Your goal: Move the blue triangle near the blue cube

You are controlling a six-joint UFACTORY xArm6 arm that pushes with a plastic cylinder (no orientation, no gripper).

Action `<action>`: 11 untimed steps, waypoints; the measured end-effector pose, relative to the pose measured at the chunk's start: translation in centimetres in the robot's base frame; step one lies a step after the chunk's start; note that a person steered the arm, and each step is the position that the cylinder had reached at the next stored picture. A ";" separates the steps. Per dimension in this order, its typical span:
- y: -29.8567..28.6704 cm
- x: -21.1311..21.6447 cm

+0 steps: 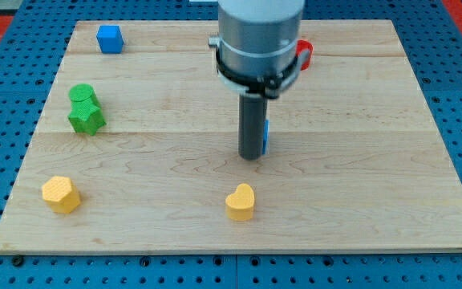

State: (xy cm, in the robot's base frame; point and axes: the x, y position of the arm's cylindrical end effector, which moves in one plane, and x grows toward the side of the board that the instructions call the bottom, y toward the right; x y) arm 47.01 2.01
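Note:
The blue cube (pixel 110 38) sits near the board's top left corner. A blue block (pixel 266 136), mostly hidden behind my rod, shows as a thin sliver on the rod's right side near the board's middle; its shape cannot be made out. My tip (pixel 252 156) rests on the board, touching or just left of that blue sliver. The blue cube is far to the upper left of the tip.
A green cylinder (pixel 82 95) and a green star (pixel 87 120) stand together at the left. A yellow block (pixel 61 193) lies at bottom left, a yellow heart (pixel 241 201) below the tip. A red block (pixel 305 53) peeks out behind the arm. The wooden board (pixel 375 160) lies on blue pegboard.

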 end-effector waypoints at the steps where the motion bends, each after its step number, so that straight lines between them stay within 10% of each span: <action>1: 1.4 -1.3; 9: 1.8 -13.7; 11: -8.7 -20.2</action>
State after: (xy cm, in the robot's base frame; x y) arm 26.82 -6.67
